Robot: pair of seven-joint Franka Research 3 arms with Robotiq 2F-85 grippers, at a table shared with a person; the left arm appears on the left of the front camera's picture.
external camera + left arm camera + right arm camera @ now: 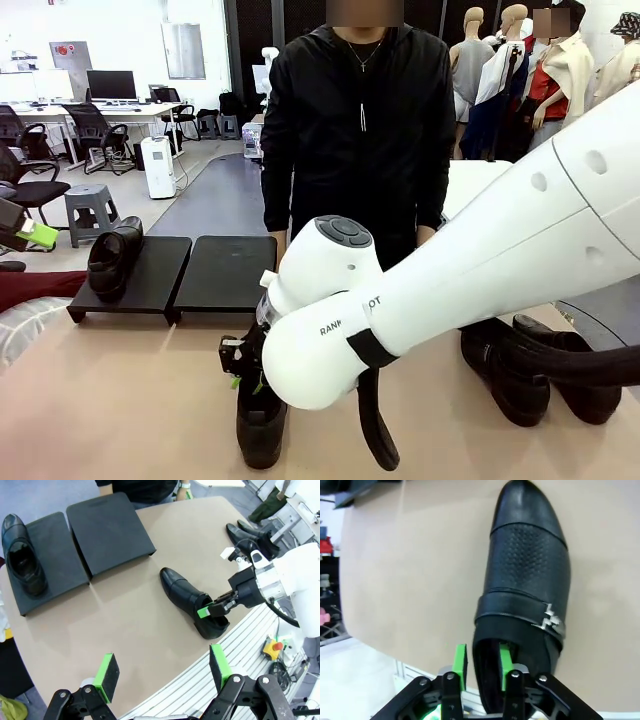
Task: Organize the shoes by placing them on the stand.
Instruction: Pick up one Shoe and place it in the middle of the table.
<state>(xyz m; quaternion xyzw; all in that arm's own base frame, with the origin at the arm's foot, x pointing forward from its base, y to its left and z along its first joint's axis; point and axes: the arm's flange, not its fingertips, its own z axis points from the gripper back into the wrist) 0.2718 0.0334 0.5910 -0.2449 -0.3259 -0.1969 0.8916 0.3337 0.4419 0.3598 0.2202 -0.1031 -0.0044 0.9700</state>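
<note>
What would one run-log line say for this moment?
right end effector: straddles heel rim of near shoe, grip unclear | left end effector: open, empty | stand: one shoe | far-right shoes: untouched

The stand point(225, 272) sits at the far left of the table point(120, 400), in front of the person point(360, 120). A first shoe point(113, 258) lies on its left panel. A second shoe point(262, 430) lies on the table near the front edge, toe pointing away. A pair of shoes point(510, 385) lies side by side at the right.
</note>
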